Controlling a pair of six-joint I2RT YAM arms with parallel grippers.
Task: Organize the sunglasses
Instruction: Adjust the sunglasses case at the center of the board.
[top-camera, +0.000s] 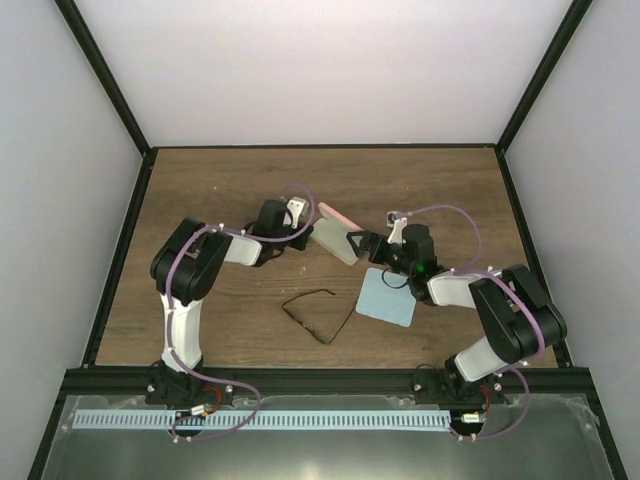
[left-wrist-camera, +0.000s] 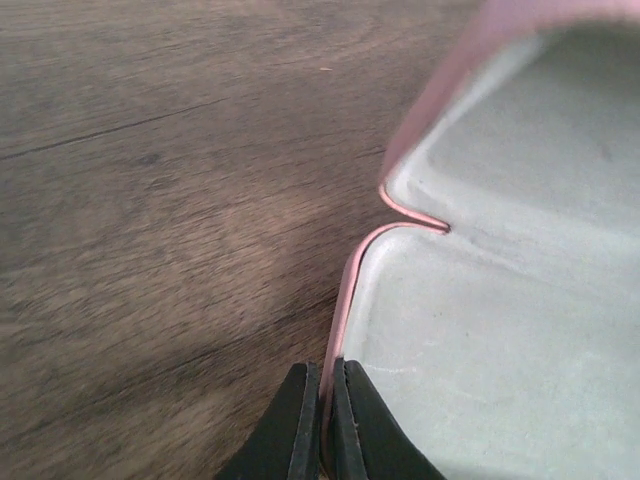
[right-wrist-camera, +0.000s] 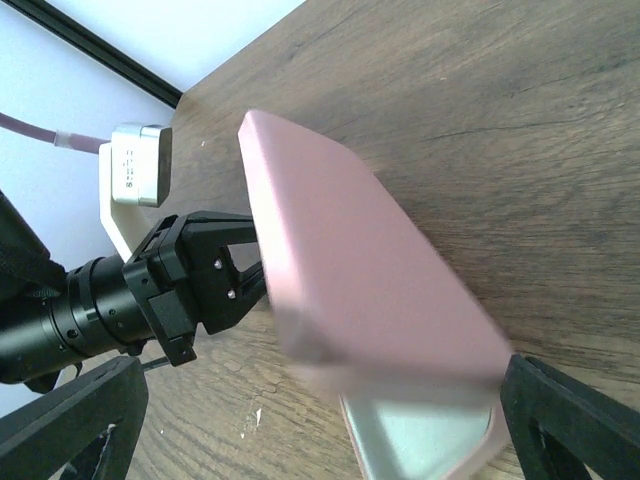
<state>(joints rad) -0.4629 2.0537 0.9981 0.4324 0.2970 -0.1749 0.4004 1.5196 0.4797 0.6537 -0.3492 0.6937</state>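
Note:
The sunglasses (top-camera: 315, 320), thin dark frame, lie unfolded on the wood table in front of the arms; neither gripper touches them. The pink hard case (top-camera: 335, 232) sits between both grippers at mid-table, its lid partly raised. My left gripper (top-camera: 305, 237) is shut on the rim of the case (left-wrist-camera: 345, 300), whose pale grey lining (left-wrist-camera: 500, 300) shows in the left wrist view. My right gripper (top-camera: 362, 243) is open, its fingers (right-wrist-camera: 565, 420) spread wide either side of the case (right-wrist-camera: 350, 270). The lid is blurred there.
A light blue square cloth (top-camera: 388, 296) lies just right of the sunglasses, under my right arm. The left gripper (right-wrist-camera: 200, 280) shows behind the case in the right wrist view. Black frame rails edge the table (top-camera: 200, 190).

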